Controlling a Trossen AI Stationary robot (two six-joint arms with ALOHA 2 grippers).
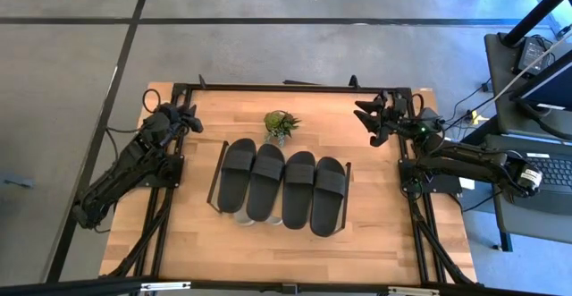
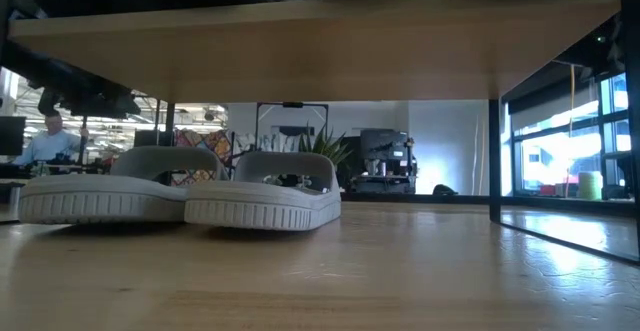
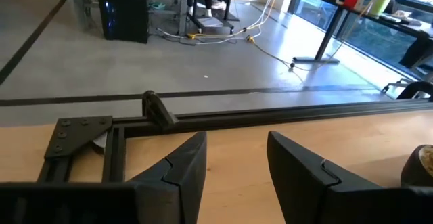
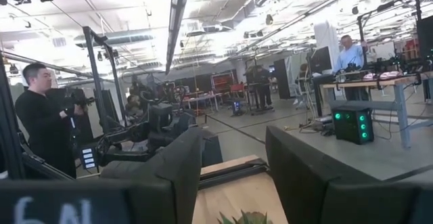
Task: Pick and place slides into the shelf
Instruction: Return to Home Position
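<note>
Black slides [image 1: 284, 185]: four set atop the shelf [image 1: 218, 176]; grey-white slides [image 2: 180, 197] tucked beneath.
Left gripper [image 1: 190, 118]: parted, empty, held at the table [image 1: 295, 258] left rear.
Right gripper [image 1: 367, 122]: parted, empty, right rear.
Homing: arms to be folded back slowly, shelf left undisturbed.

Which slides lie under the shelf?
The two grey-white slides, side by side beneath the shelf; the four black slides sit on top.

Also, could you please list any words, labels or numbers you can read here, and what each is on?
"6...": white characters on the body of the right gripper; only a likely 6 shows, the rest is too blurred to read.
No text is visible on the black slides, the grey-white slides or the shelf.
</note>
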